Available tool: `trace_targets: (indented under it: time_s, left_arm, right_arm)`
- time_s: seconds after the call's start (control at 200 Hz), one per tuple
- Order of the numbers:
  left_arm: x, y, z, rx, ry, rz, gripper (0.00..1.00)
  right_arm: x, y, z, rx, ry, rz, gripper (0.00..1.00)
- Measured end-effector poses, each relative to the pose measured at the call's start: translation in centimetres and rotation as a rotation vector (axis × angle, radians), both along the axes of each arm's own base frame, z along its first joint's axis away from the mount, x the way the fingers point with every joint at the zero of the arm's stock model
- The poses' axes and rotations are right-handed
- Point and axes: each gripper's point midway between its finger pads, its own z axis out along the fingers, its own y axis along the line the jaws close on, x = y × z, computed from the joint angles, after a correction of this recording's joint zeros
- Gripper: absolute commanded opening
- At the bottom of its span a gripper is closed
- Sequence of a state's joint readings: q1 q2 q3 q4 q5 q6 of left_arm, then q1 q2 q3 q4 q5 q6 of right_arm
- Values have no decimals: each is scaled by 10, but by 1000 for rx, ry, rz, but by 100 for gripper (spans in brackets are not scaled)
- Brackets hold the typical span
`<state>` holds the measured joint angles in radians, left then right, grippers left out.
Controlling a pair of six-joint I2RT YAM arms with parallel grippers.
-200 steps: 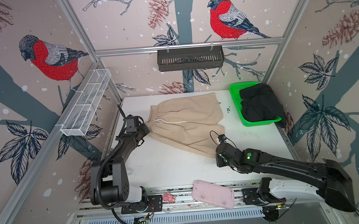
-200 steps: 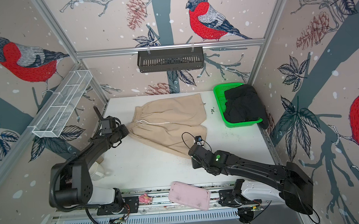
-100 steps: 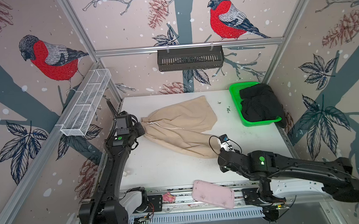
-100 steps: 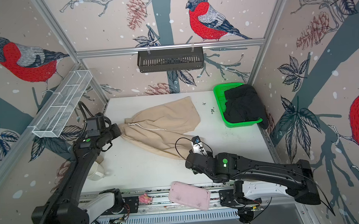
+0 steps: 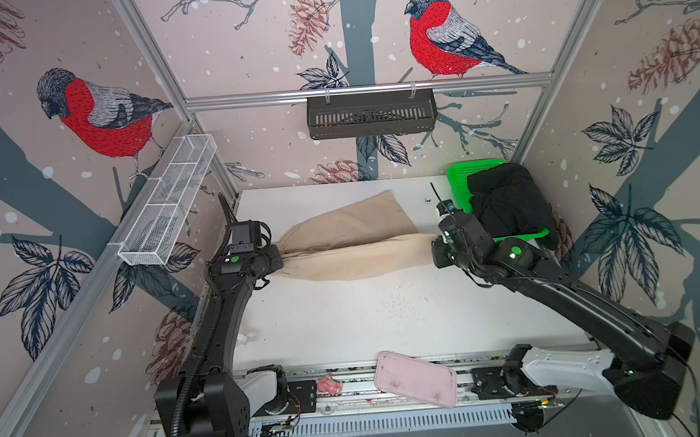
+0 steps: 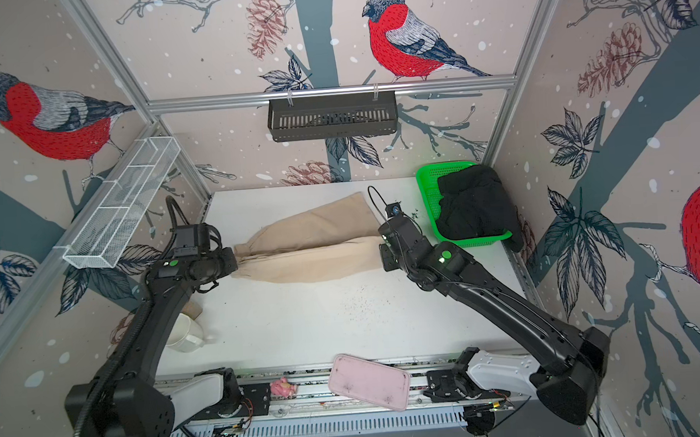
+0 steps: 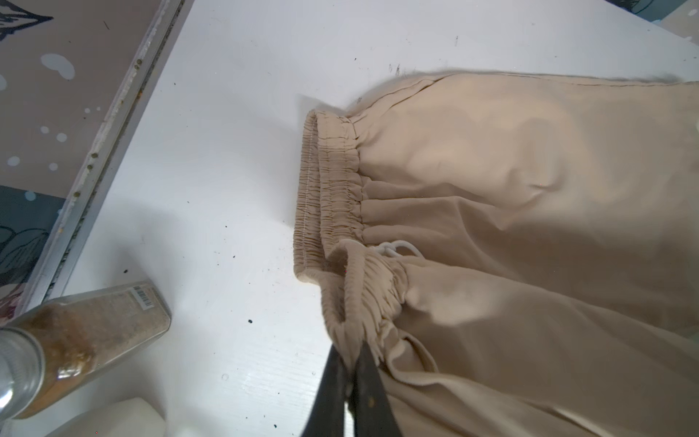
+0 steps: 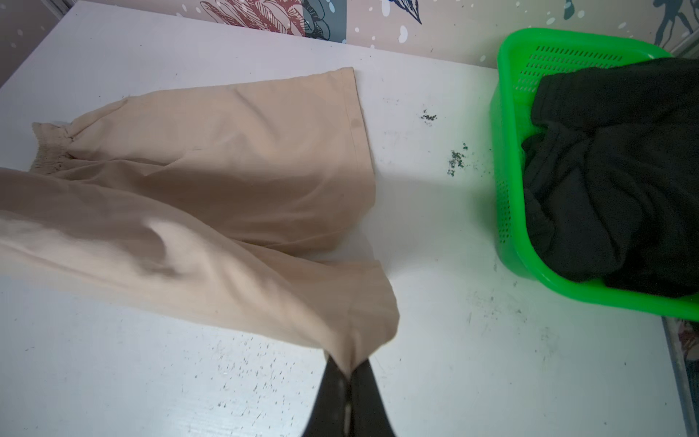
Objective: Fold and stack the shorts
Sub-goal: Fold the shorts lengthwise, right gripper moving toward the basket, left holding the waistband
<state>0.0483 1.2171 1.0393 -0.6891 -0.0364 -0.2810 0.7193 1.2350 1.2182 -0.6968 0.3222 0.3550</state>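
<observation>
The beige shorts (image 5: 354, 244) (image 6: 313, 251) are stretched left to right across the middle of the white table, one leg lying flat behind and the near leg pulled taut. My left gripper (image 5: 279, 260) (image 7: 350, 363) is shut on the gathered waistband beside the white drawstring (image 7: 393, 249). My right gripper (image 5: 435, 249) (image 8: 350, 372) is shut on the hem corner of the near leg. The black shorts (image 5: 505, 206) (image 8: 612, 170) lie crumpled in the green basket (image 5: 456, 179) (image 8: 507, 151) at the back right, close behind my right gripper.
A pink tray (image 5: 414, 378) and a small pink toy (image 5: 328, 385) rest on the front rail. A white mug (image 6: 184, 333) and a spice jar (image 7: 87, 333) sit by the table's left edge under my left arm. A wire shelf (image 5: 168, 205) and a black rack (image 5: 371, 114) hang on the walls.
The right gripper has carried the near leg's hem rightward and back toward the basket. The left gripper has drawn the waistband left. The shorts went from lying spread to stretched between them.
</observation>
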Motion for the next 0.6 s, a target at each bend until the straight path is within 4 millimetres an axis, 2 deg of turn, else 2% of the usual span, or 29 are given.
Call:
trace_targets:
  time_s: [0.17,0.3,0.425,0.515,0.595]
  left_arm:
    - [9,8,4,42,11,19,0]
    - [10,9,3,47,16,19,0]
    - [6,7,9,41,11,7,0]
    - [-5,3,15,29,-14,-2,0]
    - [-17,-2,16,8,-25,-18,0]
  right_arm:
    - [39,9,-7,-56,28,36,1]
    - [47,12,-7,-82,32,62,1]
    - [33,7,-3,-78,48,82,1]
    - [9,1,9,-48,36,105,1]
    - [-14,-8,12,-20,40,111,1]
